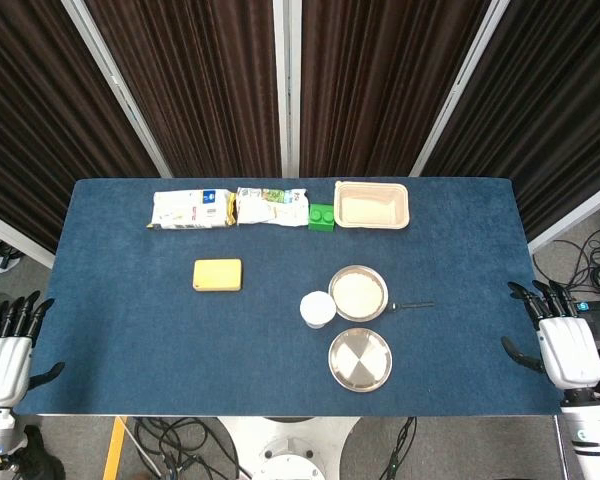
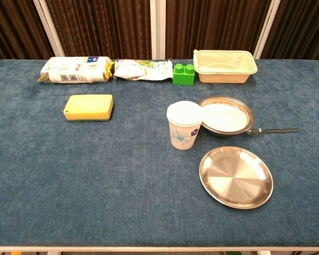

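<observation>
Head view: the left robot hand [image 1: 5,350] hangs off the near-left corner of the tabletop [image 1: 130,330], fingers spread and pointing away from the robot, holding nothing. The right robot hand [image 1: 565,345] sits just off the near-right edge in the same pose, fingers apart and empty. Left of the right robot hand lies a steel plate [image 1: 360,359], toward the middle of the tabletop and well apart from the fingers. Just beyond the plate stands a metal bowl [image 1: 358,293] with a spoon handle [image 1: 412,304] sticking out toward the right edge, its long axis running across the tabletop. A paper cup [image 1: 317,309] touches the bowl's left side. A yellow sponge [image 1: 217,274] lies left of centre, closer to the left robot hand but still well apart from it. Along the far edge sit two food packets [image 1: 230,208], a green block [image 1: 322,216] and a beige tray [image 1: 372,204].

Chest view: neither robot hand shows. The steel plate [image 2: 235,177] lies nearest the camera on the right, bare. Behind it the bowl [image 2: 226,116] holds something white, and the floral paper cup [image 2: 184,126] stands upright against its rim. The spoon handle [image 2: 276,130] points right. The sponge [image 2: 89,107] lies flat, long axis left to right.
</observation>
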`<action>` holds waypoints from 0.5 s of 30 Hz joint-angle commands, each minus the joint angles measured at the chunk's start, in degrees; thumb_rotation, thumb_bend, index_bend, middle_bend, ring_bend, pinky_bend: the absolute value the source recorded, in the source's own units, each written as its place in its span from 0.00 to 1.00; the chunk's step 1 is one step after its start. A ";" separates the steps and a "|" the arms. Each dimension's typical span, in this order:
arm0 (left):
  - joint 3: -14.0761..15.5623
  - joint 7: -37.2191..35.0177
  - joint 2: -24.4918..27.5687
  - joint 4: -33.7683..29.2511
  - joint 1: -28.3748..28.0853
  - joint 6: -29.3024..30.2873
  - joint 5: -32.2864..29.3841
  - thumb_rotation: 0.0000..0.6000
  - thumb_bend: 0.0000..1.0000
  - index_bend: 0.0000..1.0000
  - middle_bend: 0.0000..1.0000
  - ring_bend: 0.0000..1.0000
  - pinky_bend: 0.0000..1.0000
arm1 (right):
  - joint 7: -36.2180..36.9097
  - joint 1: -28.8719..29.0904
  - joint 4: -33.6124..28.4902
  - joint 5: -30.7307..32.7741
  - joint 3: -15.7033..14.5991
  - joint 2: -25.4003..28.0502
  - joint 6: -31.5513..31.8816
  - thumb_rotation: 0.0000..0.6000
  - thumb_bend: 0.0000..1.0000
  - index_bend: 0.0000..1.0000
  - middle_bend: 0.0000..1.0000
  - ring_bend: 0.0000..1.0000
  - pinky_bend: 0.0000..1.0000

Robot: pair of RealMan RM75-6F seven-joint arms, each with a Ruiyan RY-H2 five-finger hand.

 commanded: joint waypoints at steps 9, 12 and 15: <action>0.20 2.73 -0.63 0.96 0.25 0.54 0.20 1.00 0.12 0.18 0.14 0.07 0.05 | -0.87 0.59 -0.70 -2.34 0.52 0.24 -1.56 1.00 0.17 0.15 0.28 0.10 0.09; 0.07 2.96 -0.68 1.03 0.26 0.55 0.00 1.00 0.12 0.19 0.14 0.07 0.05 | -2.41 2.34 -0.32 -2.59 1.15 -0.36 -4.15 1.00 0.18 0.15 0.28 0.10 0.09; 0.00 2.98 -0.71 1.16 0.26 0.59 -0.03 1.00 0.12 0.19 0.14 0.07 0.05 | -5.45 5.14 0.87 -1.49 2.28 -2.23 -8.53 1.00 0.18 0.19 0.28 0.10 0.09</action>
